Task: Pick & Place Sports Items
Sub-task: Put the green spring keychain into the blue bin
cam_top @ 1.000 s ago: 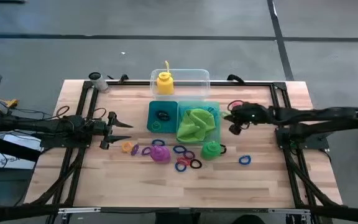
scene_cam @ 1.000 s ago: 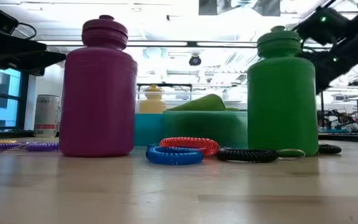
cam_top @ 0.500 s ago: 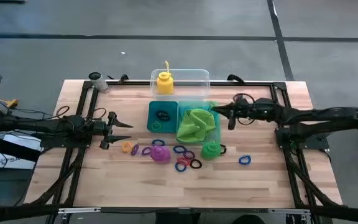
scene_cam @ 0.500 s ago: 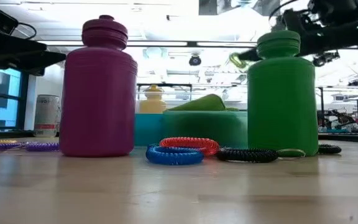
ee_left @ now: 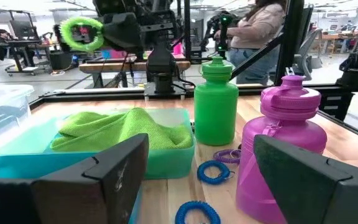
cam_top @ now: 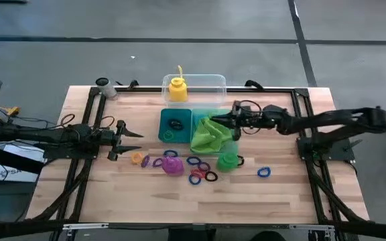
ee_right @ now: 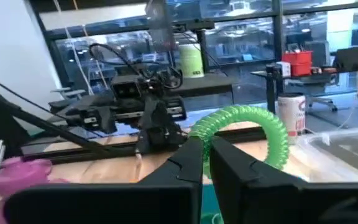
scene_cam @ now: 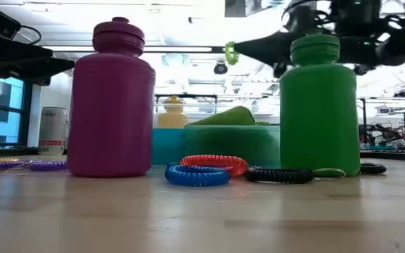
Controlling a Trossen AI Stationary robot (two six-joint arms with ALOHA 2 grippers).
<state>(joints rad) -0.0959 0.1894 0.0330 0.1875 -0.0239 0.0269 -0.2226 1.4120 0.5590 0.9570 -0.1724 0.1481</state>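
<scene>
1. Nearest the front edge of the table (cam_top: 112, 201) lie loose coil rings: a blue ring (scene_cam: 197, 175), a red ring (scene_cam: 215, 164) just behind it, and a black ring (scene_cam: 280, 175) beside them.
2. Behind them stand a purple bottle (cam_top: 173, 165) and a green bottle (cam_top: 227, 161), both upright on the bare wood.
3. Next comes the teal tray (cam_top: 161, 127), with a lime-green cloth (cam_top: 211, 134) heaped in its right half and a dark ring in its left half.
4. Above that cloth hangs the right gripper (cam_top: 214, 120), its jaws pressed together on a green ring (ee_right: 253, 130) held clear of everything below.
5. The left gripper (cam_top: 137, 134) waits off to the side above the table, jaws apart and holding nothing.
6. At the back, a yellow bottle (cam_top: 177, 88) stands inside the clear tub (cam_top: 218, 84).
7. I'd judge this the carry step: the ring is lifted and being brought over. The next move calls for lowering over a tray compartment and parting the jaws.
8. A second ago the right gripper was out past the tray's right edge; it has since swung inward over the cloth. The left arm hasn't budged.
</scene>
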